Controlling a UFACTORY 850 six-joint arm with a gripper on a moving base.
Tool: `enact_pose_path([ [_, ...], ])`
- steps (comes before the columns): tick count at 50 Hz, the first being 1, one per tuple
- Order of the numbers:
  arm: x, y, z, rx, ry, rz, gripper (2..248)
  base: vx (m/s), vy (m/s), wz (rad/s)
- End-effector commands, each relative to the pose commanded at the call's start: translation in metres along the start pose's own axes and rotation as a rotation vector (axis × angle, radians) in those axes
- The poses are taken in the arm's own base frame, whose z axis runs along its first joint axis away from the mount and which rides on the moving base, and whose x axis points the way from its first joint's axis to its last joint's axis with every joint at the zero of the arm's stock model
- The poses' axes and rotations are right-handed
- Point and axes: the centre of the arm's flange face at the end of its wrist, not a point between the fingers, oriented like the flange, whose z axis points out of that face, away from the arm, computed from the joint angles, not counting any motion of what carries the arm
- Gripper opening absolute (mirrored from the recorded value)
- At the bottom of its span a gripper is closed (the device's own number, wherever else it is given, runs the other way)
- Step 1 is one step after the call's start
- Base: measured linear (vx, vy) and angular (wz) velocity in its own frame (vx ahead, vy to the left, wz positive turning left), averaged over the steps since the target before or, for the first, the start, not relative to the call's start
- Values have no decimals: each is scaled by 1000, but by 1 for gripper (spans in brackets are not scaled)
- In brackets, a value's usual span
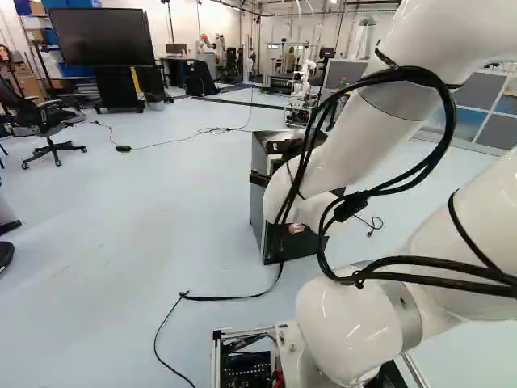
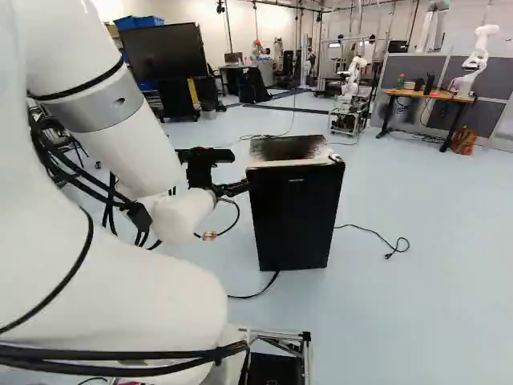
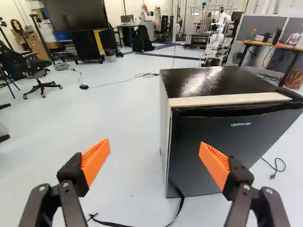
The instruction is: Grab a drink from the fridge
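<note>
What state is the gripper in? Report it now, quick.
Gripper: open, its two fingers wide apart, holding nothing; the fridge ahead is not gripped.

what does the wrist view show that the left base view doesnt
Only the wrist view: the gripper plainly open, the pale strip along the fridge's front top edge, and the brown bag below the desk.

Only the left base view: the arm's white links and the electronics at its foot.

Both: the fridge, the big screen and the office chair.
</note>
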Motion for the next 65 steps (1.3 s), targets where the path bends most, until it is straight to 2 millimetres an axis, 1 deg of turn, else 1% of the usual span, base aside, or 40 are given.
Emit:
enact_pose_path([
  [41, 12, -31, 5, -48, 124, 95, 247, 0, 0, 0],
  [51, 8, -38, 12, -72, 119, 110, 247, 0, 0, 0],
  [65, 0, -51, 27, -113, 92, 125, 247, 0, 0, 0],
])
